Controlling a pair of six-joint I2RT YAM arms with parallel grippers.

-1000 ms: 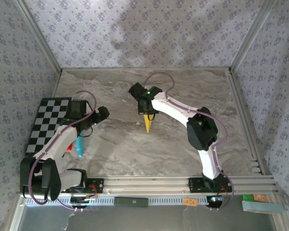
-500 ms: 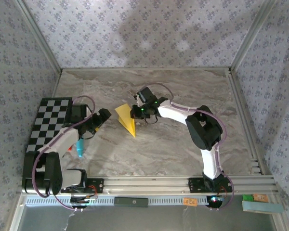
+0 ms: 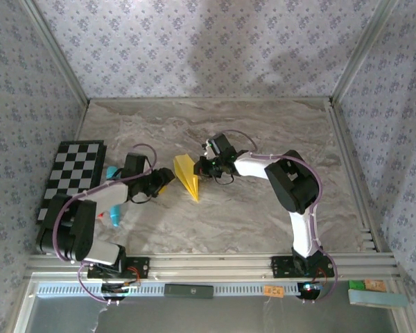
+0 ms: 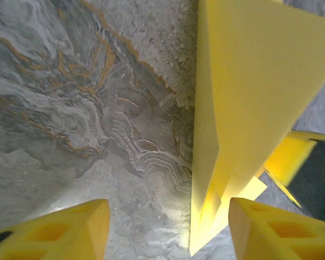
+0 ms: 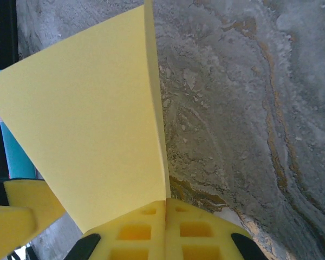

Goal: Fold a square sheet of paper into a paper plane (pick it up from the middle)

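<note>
Since a second ago your right arm has carried the paper plane [image 3: 188,175] leftward from the middle of the tabletop [image 3: 256,215], and your left arm has swung in from the checkered board [image 3: 73,173] to meet it.

The marbled tabletop is bare around the meeting spot. The board lies at the left edge, well apart from the paper. The right gripper [image 3: 206,166] is clenched on the plane: in its wrist view the two yellow fingers [image 5: 195,214] press together on the folded edge, with the wing fanning away from them. The left gripper [image 4: 168,216] is half open, its fingers closing. The plane's pointed end sits ahead of them, nearer the right-hand one and touching neither as far as you can see. So the plane is left of centre, gripped by one gripper and approached by the other. You cannot tell whether its nose touches the tabletop. A blue-tipped pen [image 3: 114,216] lies by the left arm, beside the board.

This looks like a handover or a two-handed crease, so watch the timing. If the right gripper lets go before the left closes, the thin paper will likely drop or twist. If the left closes off-centre, it may catch one layer and spring the folds, or crumple the nose. The grippers are close, so finger may strike finger.
</note>
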